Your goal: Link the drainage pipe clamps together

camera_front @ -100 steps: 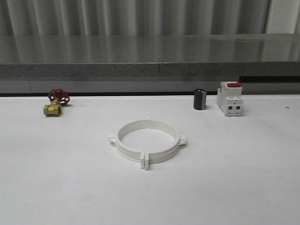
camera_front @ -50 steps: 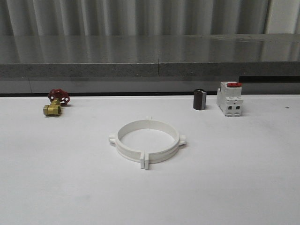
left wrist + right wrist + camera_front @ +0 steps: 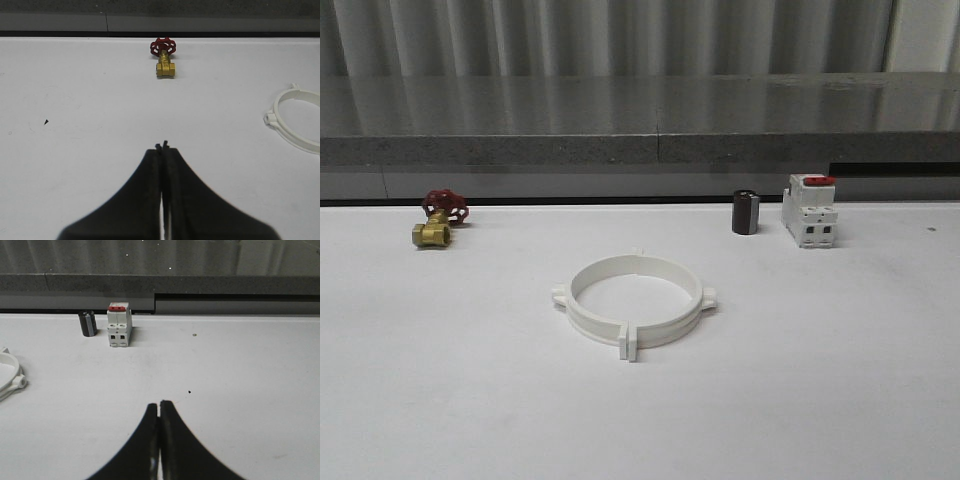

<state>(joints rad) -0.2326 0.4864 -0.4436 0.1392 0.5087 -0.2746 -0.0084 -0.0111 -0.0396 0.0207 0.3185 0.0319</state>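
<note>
- Nothing on the worktop [image 3: 440,400] has shifted since the earlier front pictures; the ring and the other parts sit where they were.
- Far left, near the back edge, a brass valve [image 3: 437,220] with a red handwheel stands well apart from the task's parts.
- Left end effector [image 3: 162,146] is clenched on nothing, fingers pressed together above bare worktop, the valve ahead of it.
- Centre: the drainage pipe clamps [image 3: 634,300] lie flat as one closed white ring, tabs meeting at the front and back seams. Whether those seams are truly locked is hard to tell from here.
- By their look the clamps are light, stiff plastic, smooth and likely to skid if pushed; the thin rim beside a tab seems the best hold.
- Right of centre, at the back, a small dark cylinder [image 3: 746,212] stands just beside a white switch [image 3: 810,211] with a red top.
- Right end effector [image 3: 159,403] is likewise clenched and empty.
</note>
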